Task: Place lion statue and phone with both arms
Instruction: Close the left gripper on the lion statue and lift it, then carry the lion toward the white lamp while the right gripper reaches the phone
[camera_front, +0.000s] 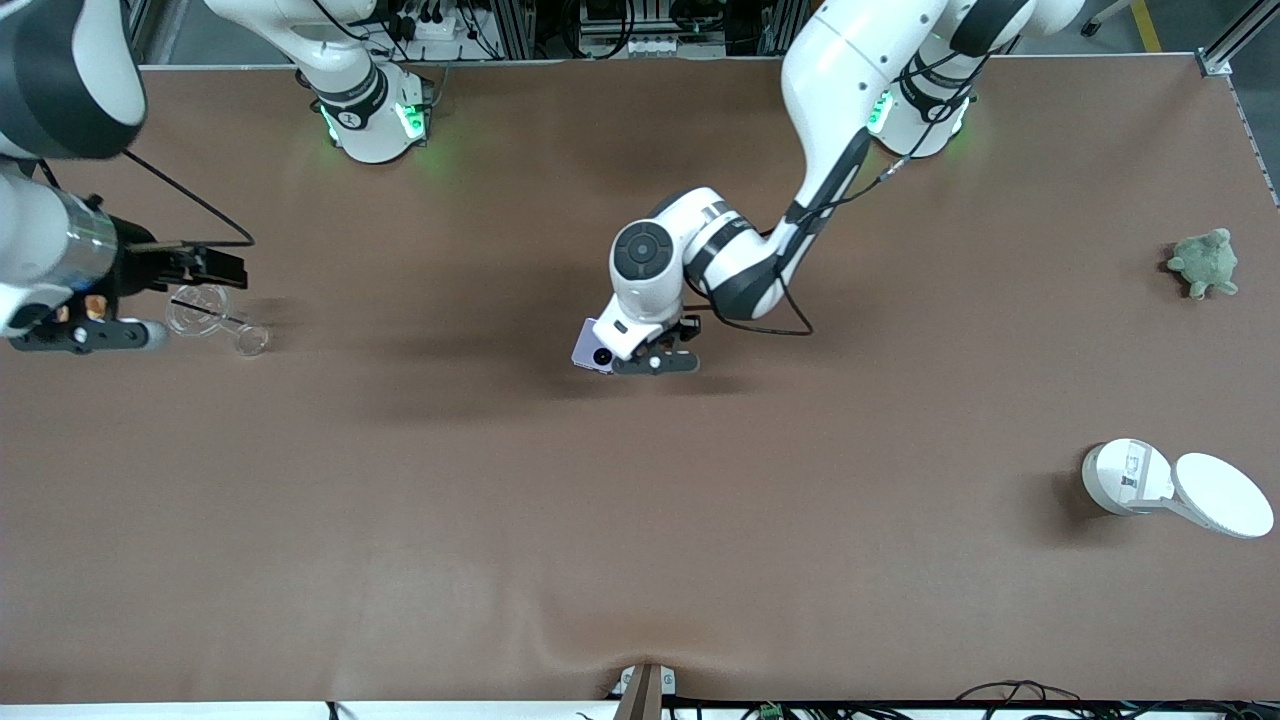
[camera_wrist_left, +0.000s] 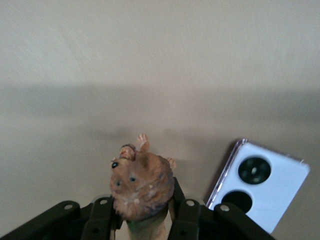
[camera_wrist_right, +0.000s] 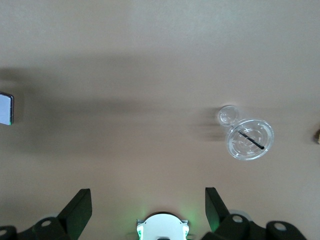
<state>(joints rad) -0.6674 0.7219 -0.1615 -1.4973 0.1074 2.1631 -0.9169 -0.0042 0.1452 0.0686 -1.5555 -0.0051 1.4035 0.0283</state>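
Nearest the front camera is a white round canister with its flat white lid hinged open beside it (camera_front: 1130, 478), toward my left arm's end of the table. It plays no part in this step. Farther from the camera at that same end lies a green plush turtle (camera_front: 1205, 262).

My left gripper (camera_front: 655, 363) is low over the middle of the brown table (camera_front: 640, 560). Its fingers (camera_wrist_left: 186, 212) are clenched on the small orange-brown lion statue (camera_wrist_left: 142, 185). The left wrist view shows the statue's shaggy darker head poking up between them. I cannot tell whether its feet still touch the cloth.

Just beside the statue, apart from it, the squarish lavender folded flip phone (camera_wrist_left: 262, 182) lies flat with its two black camera circles facing up. In the front view one corner of it (camera_front: 592, 352) peeks out from under my wrist.

My right gripper (camera_wrist_right: 147, 197) waits over the right arm's end of the table with its fingers spread wide and nothing between them. It is near a clear plastic dome lid with a black straw across it (camera_wrist_right: 250, 139) and a smaller clear cup (camera_wrist_right: 228, 115).

I judge that the phone is already placed and the lion is the step in hand. The next move calls for carrying the statue away from the phone. Then I should ease it down, part the left fingers gently and rise straight up, so that I do not tip the figurine.
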